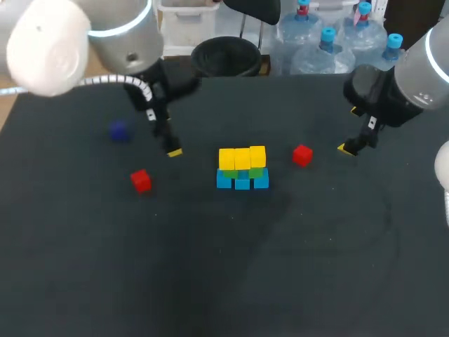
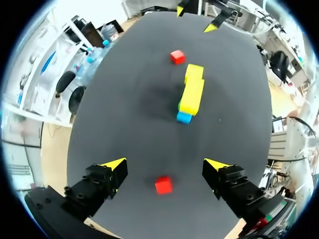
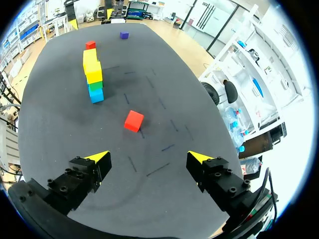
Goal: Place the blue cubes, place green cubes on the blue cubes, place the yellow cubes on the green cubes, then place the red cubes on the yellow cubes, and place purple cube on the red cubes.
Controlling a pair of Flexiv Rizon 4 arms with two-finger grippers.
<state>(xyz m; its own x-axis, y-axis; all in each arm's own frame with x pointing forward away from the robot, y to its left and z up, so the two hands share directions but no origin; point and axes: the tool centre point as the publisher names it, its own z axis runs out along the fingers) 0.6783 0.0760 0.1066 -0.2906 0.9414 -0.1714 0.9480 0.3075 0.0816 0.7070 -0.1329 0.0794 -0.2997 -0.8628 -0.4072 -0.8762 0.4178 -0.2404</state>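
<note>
Now, the stack sits near the middle of the table point(image 1: 210, 267). The blue cubes point(image 1: 242, 183) form a row at the bottom, the green cubes point(image 1: 257, 172) lie on them, and the yellow cubes point(image 1: 242, 158) are set three across on top. Nothing rests on the yellow layer.

The right red cube point(image 1: 302, 155) lies on the cloth just beside the stack, apart from it. The left red cube point(image 1: 141, 180) lies further off on the other side. The purple cube point(image 1: 119, 131) sits alone well beyond that, near the table's far left.

The left gripper point(image 2: 167, 164) hangs above the table between the purple cube and the stack. Its fingers are spread wide and hold nothing. In its wrist view the left red cube point(image 2: 163, 185) shows on the table under the gap between them, touching neither finger.

The right gripper point(image 3: 147, 158) hovers to the right of the right red cube point(image 3: 133, 121), which lies ahead of it on the table. It too is spread wide and empty-handed, and the stack point(image 3: 92, 67) stands further out along the same line.
</note>
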